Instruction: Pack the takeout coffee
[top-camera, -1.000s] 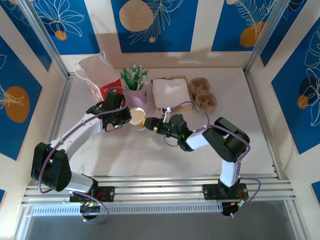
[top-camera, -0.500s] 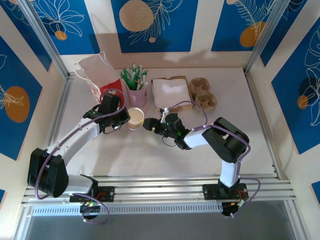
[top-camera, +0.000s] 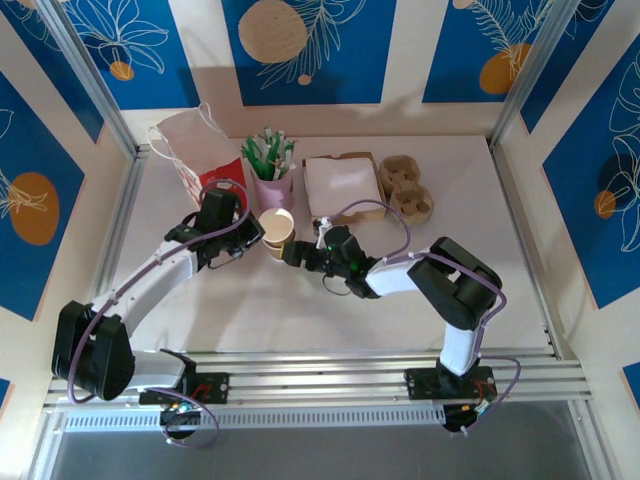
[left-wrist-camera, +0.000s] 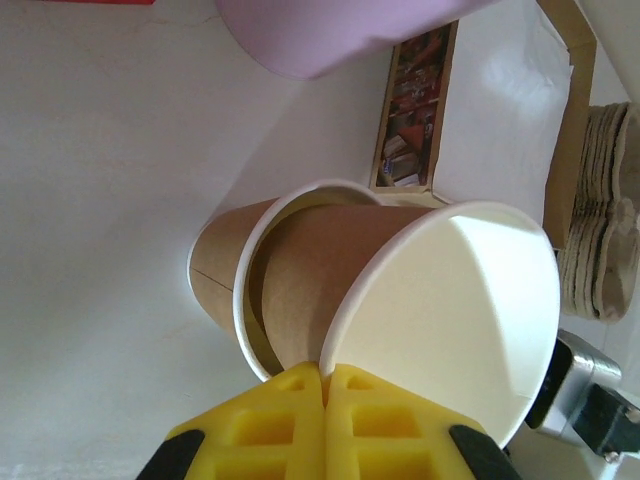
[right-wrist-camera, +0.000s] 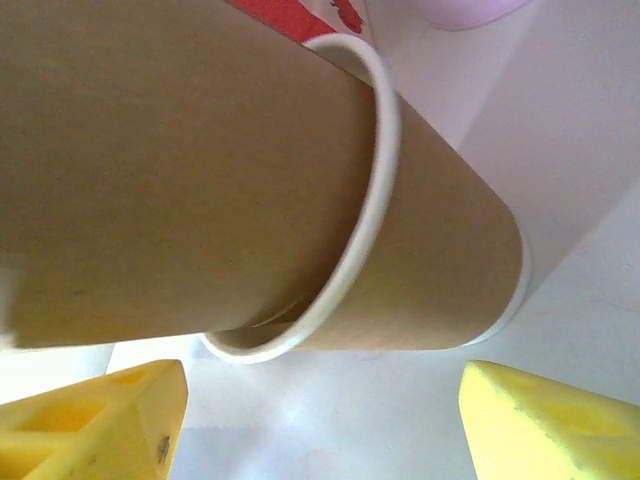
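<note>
Two kraft-brown paper cups are nested at mid-table, just in front of the pink cup. The inner cup (top-camera: 277, 224) (left-wrist-camera: 450, 310) (right-wrist-camera: 150, 170) tilts partly out of the outer cup (left-wrist-camera: 215, 270) (right-wrist-camera: 440, 270). It shows a white rim and a pale inside. My left gripper (top-camera: 252, 236) (left-wrist-camera: 328, 375) is shut on the inner cup's rim, pinching the wall between its yellow fingertips. From the right, my right gripper (top-camera: 291, 254) (right-wrist-camera: 320, 410) stands open by the cups, and its yellow fingers (right-wrist-camera: 100, 420) spread wide under the outer cup without touching it.
A pink cup of green-and-white sticks (top-camera: 272, 172) (left-wrist-camera: 340, 30) stands right behind the cups. A white-and-red paper bag (top-camera: 195, 150) lies at the back left. A flat brown box with a white top (top-camera: 342, 185) and a pulp cup carrier (top-camera: 405, 192) (left-wrist-camera: 605, 200) sit at the back right.
The right gripper has moved down a little, with its jaws a little narrower. The left gripper has kept its pinch while the cups shifted slightly toward the back.
</note>
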